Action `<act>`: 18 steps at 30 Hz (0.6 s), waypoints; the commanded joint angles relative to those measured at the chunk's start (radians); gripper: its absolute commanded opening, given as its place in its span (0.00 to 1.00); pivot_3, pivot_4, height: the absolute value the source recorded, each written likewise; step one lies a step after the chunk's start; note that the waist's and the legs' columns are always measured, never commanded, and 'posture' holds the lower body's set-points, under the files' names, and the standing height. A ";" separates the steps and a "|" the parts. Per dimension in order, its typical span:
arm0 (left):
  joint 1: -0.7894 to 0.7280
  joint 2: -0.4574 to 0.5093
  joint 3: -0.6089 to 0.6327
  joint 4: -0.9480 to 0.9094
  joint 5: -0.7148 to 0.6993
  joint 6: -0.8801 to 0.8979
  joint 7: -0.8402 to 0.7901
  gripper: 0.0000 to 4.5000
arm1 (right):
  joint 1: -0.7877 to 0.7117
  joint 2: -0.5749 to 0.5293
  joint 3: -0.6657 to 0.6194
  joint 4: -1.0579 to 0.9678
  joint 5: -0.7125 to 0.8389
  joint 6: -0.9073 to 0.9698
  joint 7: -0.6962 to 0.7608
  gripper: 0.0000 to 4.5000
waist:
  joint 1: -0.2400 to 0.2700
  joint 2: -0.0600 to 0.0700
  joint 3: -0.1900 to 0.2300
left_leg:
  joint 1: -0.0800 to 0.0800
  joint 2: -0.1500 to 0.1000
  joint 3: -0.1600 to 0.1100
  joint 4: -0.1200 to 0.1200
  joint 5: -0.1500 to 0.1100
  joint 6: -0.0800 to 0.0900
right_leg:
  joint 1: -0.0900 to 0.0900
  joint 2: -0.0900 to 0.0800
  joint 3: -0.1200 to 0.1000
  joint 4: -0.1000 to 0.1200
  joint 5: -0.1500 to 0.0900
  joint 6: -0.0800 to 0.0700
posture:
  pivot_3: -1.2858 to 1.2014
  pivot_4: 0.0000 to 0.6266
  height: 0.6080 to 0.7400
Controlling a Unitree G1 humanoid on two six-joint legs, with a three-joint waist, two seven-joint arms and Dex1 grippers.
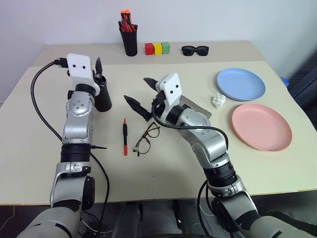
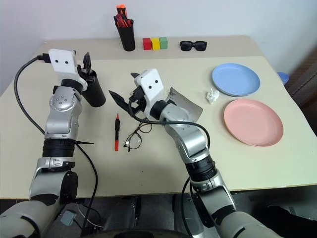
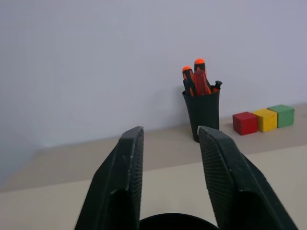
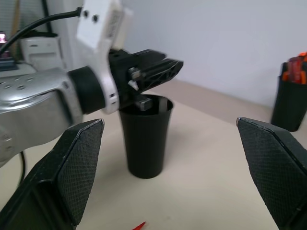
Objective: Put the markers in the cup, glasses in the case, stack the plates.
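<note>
where table shows: two plates (image 1: pixel 241 83), one marker (image 1: pixel 125 136), two cups (image 4: pixel 145 136).

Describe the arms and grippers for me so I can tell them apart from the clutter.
Both arms are silver-grey metal with black joint bands. Each wrist carries a white box with two small dark dots and a black cable looping back along the arm. The left gripper and right gripper each have two black, textured fingers.

Black cups (image 2: pixel 95 91), black-and-red marker (image 2: pixel 117 132), light blue plate (image 2: pixel 236 79), pink plate (image 2: pixel 253 122), red-yellow-green blocks (image 2: pixel 155 43).
</note>
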 commanded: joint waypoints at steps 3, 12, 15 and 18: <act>0.028 -0.005 0.023 -0.145 -0.035 -0.005 -0.010 0.42 | -0.005 0.000 -0.003 -0.048 0.006 -0.012 0.013 1.00 | 0.000 0.000 0.000 | 0.000 0.000 0.000 0.000 0.000 0.000 | 0.000 0.000 0.000 0.000 0.000 0.000 | 0.52 0.24 1.00; 0.351 0.081 -0.066 -0.767 -0.325 0.612 -0.214 0.62 | 0.102 -0.315 -0.090 -0.179 0.065 0.035 0.240 1.00 | 0.000 0.000 0.000 | 0.000 0.000 0.000 0.000 0.000 0.000 | 0.001 0.000 0.000 -0.002 0.000 0.000 | 0.52 0.24 1.00; 0.399 0.087 -0.082 -0.893 -0.329 0.867 -0.128 0.95 | 0.128 -0.402 -0.134 -0.187 0.086 0.045 0.285 1.00 | -0.002 0.000 0.001 | 0.001 0.001 0.000 0.000 0.000 0.000 | 0.001 0.001 0.000 -0.001 -0.001 0.000 | 0.52 0.24 1.00; 0.377 0.037 -0.075 -0.924 -0.318 1.085 -0.032 0.98 | 0.140 -0.440 -0.147 -0.184 0.090 0.043 0.303 1.00 | -0.002 0.000 0.001 | 0.002 0.001 0.000 0.001 0.000 0.000 | 0.003 0.001 0.000 -0.001 -0.001 0.000 | 0.52 0.24 1.00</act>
